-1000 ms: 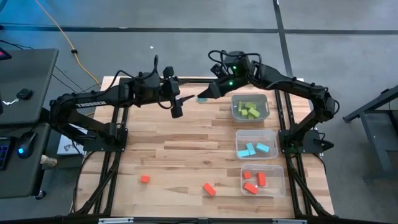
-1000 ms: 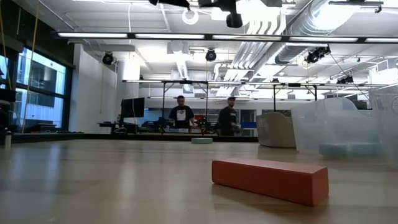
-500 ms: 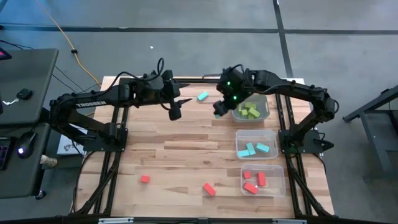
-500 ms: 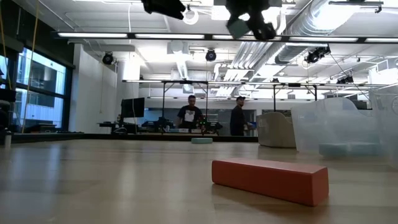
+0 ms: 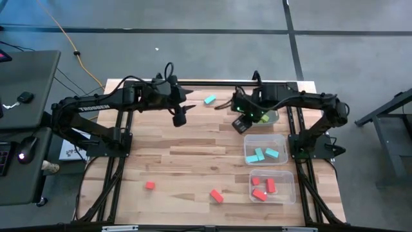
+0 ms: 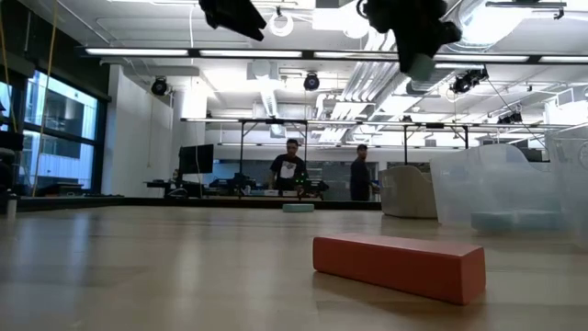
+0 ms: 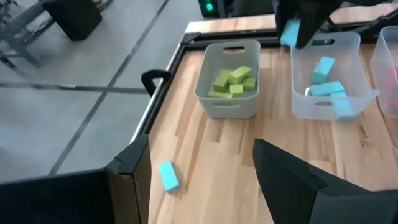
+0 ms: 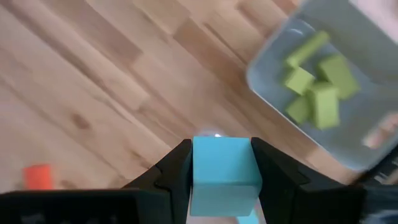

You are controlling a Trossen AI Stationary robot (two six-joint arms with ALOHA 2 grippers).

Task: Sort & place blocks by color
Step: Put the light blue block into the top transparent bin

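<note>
1. We are seeing the right gripper [image 8: 221,163] clamping one light blue block [image 8: 222,171] between its fingers, above the table [image 5: 193,154] just beside the bin of green blocks [image 5: 269,118].
2. We are counting one grey bin and two clear ones: about four lime green blocks [image 7: 233,81] in the one nearest that gripper, three blue blocks [image 5: 262,154] in the middle bin [image 5: 247,141], three red-orange ones [image 5: 262,187] in the farthest.
3. Loose on the wood, we are counting one blue block [image 5: 210,100] between the two grippers and two red-orange blocks [image 5: 216,196] [image 5: 149,185] well away from both.
4. The left gripper [image 5: 179,118] is hovering; we cannot tell how far open its fingers stand.
5. Two people are standing far behind, too small to make out.
</note>
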